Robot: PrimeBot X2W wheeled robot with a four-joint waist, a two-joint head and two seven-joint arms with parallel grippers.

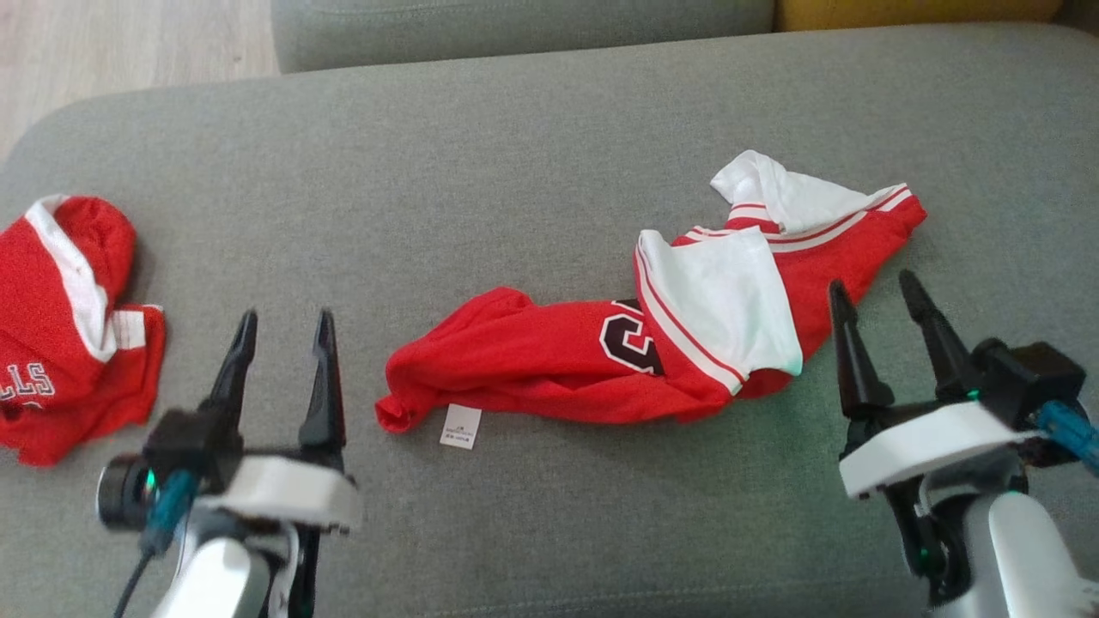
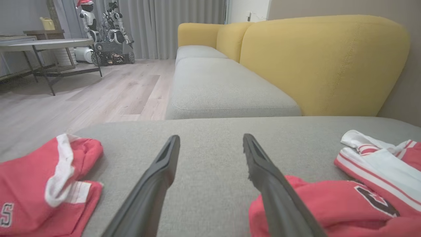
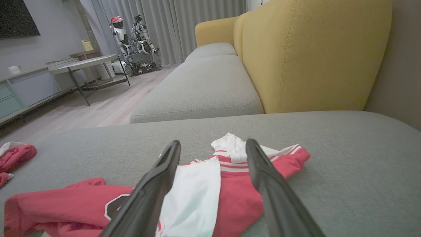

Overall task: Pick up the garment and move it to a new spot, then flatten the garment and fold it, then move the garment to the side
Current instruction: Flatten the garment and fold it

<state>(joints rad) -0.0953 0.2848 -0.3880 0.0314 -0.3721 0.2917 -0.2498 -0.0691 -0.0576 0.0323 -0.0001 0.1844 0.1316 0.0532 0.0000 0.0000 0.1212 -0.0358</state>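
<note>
**Both grippers empty, garment bunched mid-cushion: flatten step looks up next**

Red jersey garment point(image 1: 601, 352) lies on the grey sofa cushion point(image 1: 515, 154), roughly centre, between the two grippers. Left gripper point(image 1: 287, 316) hovers just off its near-left end, jaws spread wide, nothing in them. Right gripper point(image 1: 872, 281) sits beside the right end, jaws also apart and empty; in the right wrist view the fingers frame the white panel.

Step judgement: garment is down but not laid out, so flattening is likely in hand. Nothing folded yet. The next move probably calls for each gripper to pinch an opposite end or corner and pull outward to spread it. The risk is catching several layers at once.

Materials: thin, floppy knit, red body with a white panel, red-and-white striped trim and a dark number patch edged in white. It is twisted into a long, lumpy roll with the right end flipped over. Small white label point(image 1: 461, 427) sticks out at the near-left edge. The cushion is a coarse woven fabric, flat and soft-looking.

A second red garment point(image 1: 60, 326) is crumpled at the far left, well apart.
</note>
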